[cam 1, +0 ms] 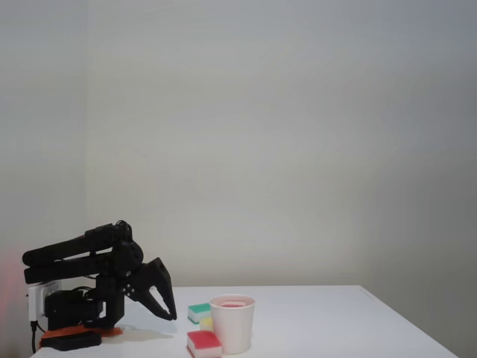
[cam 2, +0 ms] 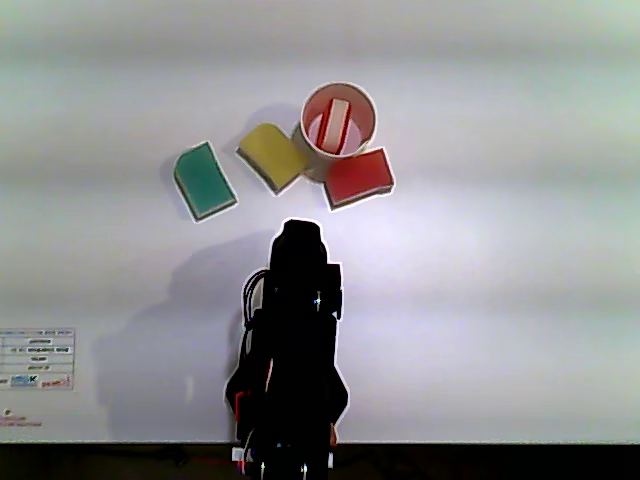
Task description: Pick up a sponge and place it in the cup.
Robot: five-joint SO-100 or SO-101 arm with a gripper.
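Observation:
A white paper cup (cam 1: 232,328) (cam 2: 371,104) stands on the white table. One red-and-white sponge (cam 2: 335,124) stands on edge inside it, and its red top (cam 1: 233,303) shows at the rim. A second red sponge (cam 1: 203,342) (cam 2: 358,177) lies flat on the table, touching the cup's side. My gripper (cam 1: 170,315) (cam 2: 300,228) is drawn back near the arm's base, well short of the cup. It points down at the table, and its fingertips are apart with nothing between them.
A yellow sponge (cam 2: 273,155) (cam 1: 206,324) lies against the cup, and a green sponge (cam 2: 205,180) (cam 1: 198,309) lies further out. The folded black arm (cam 1: 82,261) sits on its base. A label sheet (cam 2: 38,360) lies near the table's edge.

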